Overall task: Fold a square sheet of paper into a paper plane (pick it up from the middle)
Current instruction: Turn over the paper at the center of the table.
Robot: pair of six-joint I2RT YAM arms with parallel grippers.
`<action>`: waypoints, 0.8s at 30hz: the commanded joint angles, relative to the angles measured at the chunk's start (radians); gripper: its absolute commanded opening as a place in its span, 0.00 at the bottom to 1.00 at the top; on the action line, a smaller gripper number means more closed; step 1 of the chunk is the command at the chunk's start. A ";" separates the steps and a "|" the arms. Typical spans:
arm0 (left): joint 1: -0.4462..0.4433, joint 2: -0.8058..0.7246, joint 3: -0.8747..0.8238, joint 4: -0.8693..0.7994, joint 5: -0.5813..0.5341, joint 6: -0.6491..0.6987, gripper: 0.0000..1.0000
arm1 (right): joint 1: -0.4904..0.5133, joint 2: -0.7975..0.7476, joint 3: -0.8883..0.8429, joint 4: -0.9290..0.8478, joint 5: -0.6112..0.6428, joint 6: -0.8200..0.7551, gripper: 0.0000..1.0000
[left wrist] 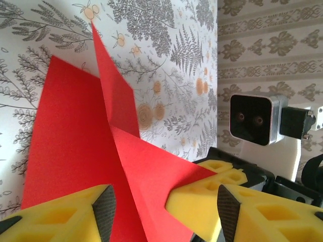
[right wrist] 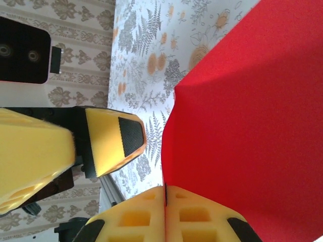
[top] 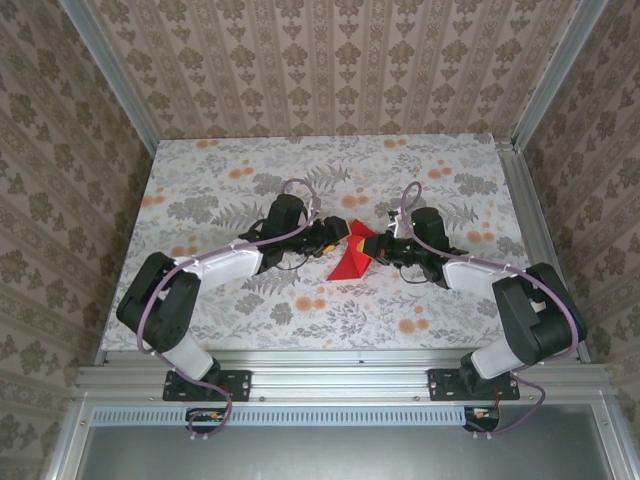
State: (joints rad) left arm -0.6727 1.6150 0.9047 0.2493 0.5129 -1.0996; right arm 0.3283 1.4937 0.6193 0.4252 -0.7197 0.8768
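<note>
The folded sheet of paper [top: 352,256] was clamped by the right fingers [right wrist: 202,217]; the left fingers [left wrist: 65,217] were spread apart just short of it.

Damask-papered walls [top: 330,60] around floral table [top: 430,160]

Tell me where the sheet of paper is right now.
Top view: the sheet of paper sits at the table centre, between the left gripper and the right gripper, which is shut on it.
</note>
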 commanded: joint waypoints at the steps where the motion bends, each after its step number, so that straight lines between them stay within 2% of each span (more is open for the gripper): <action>1: -0.003 0.021 0.026 0.007 0.019 -0.002 0.59 | 0.004 -0.039 -0.014 0.067 -0.037 0.043 0.02; 4: -0.004 0.029 0.036 -0.027 0.021 0.014 0.59 | 0.003 -0.055 -0.013 0.065 -0.038 0.045 0.02; 11: -0.007 0.044 0.046 0.034 0.043 -0.030 0.56 | 0.003 -0.072 -0.020 0.084 -0.050 0.063 0.02; 21: -0.008 0.079 0.072 0.115 0.092 -0.081 0.34 | 0.004 -0.071 -0.025 0.113 -0.057 0.082 0.02; 24: -0.008 0.086 0.090 0.089 0.104 -0.064 0.33 | 0.004 -0.073 -0.030 0.131 -0.060 0.091 0.02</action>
State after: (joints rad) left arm -0.6735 1.6901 0.9546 0.3241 0.5808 -1.1603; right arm 0.3283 1.4464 0.6022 0.5129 -0.7471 0.9504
